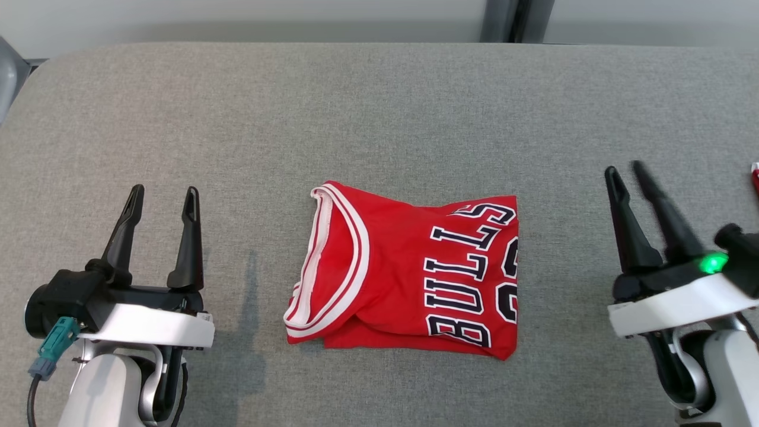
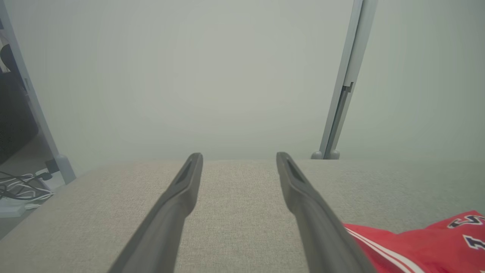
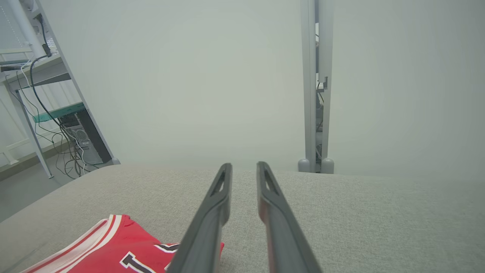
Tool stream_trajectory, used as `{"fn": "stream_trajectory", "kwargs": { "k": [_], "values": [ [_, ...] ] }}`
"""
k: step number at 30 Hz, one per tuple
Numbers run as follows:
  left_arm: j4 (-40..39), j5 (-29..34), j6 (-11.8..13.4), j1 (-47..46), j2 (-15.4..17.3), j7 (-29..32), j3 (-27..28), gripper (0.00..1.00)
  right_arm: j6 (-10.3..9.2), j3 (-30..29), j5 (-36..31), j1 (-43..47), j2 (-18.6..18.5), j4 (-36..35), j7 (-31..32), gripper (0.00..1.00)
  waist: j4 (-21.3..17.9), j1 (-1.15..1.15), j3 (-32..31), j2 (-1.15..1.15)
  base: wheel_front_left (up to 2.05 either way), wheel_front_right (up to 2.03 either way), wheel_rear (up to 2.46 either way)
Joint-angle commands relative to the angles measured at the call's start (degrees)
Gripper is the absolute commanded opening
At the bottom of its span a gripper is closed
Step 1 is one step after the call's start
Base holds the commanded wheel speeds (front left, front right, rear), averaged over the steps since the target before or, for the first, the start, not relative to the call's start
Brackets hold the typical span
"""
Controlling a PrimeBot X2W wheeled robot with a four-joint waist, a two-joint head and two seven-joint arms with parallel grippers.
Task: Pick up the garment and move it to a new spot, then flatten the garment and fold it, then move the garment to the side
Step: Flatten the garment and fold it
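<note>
Right now you have the garment (image 1: 409, 273), a red jersey with red-and-white trim, lying folded near the middle of the grey fabric counter (image 1: 379, 118), about midway between its left and right sides. The trimmed opening faces the left edge. The dark lettering runs sideways on the half toward the right edge; you can read BULLS, but the digits beside it are cut by the fold and can't be read. How many layers lie underneath is hidden. Only a strip of a lower layer peeks out along the near side.

Your left end effector (image 1: 165, 191) is over the near-left part of the counter, well apart from the garment, with its fingers spread wide and nothing between them. In the left wrist view a finger covers part of the garment (image 2: 424, 246), which the lower right corner also cuts off.

Your right end effector (image 1: 625, 169) is over the near-right part, also clear of the garment. In the head view one of its fingers looks smeared, so go by the right wrist view, where the fingers stand narrowly apart and hold nothing. That view catches only a corner of the garment (image 3: 113, 246) at the lower left, partly behind a finger.

Far out toward the counter's right side, a small red-and-white thing (image 1: 755, 178) is cut off by the picture's border, and you can't tell what it is.
</note>
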Motion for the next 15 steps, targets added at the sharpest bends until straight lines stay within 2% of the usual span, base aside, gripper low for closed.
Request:
{"fn": "stream_trajectory", "kwargs": {
  "k": [1,4,9,15],
  "values": [
    [-0.31,0.32,0.39,0.24,0.42,-0.18,0.04,1.00,0.02,-1.95,-0.57,1.27,0.44,-0.11,0.26,1.00,-0.27,0.00,-0.44,0.00,0.00,0.00,0.00],
    [-0.52,0.52,0.59,0.93,0.55,0.06,-0.24,1.00,0.01,-5.65,-1.43,3.20,0.97,0.03,0.53,1.00,-0.54,0.00,-1.35,0.00,0.00,0.00,0.00],
    [-1.12,0.61,1.00,2.01,0.99,0.52,-0.28,1.00,0.01,-8.59,-2.29,5.87,1.60,0.18,1.25,1.00,-1.02,0.00,-3.10,0.00,0.00,0.00,0.00],
    [-2.51,0.15,1.58,4.93,1.50,1.11,0.03,1.00,0.01,-9.80,-2.43,9.19,2.22,0.43,2.01,1.00,-1.99,0.00,-6.35,0.00,0.00,0.00,0.00]
  ]
}}
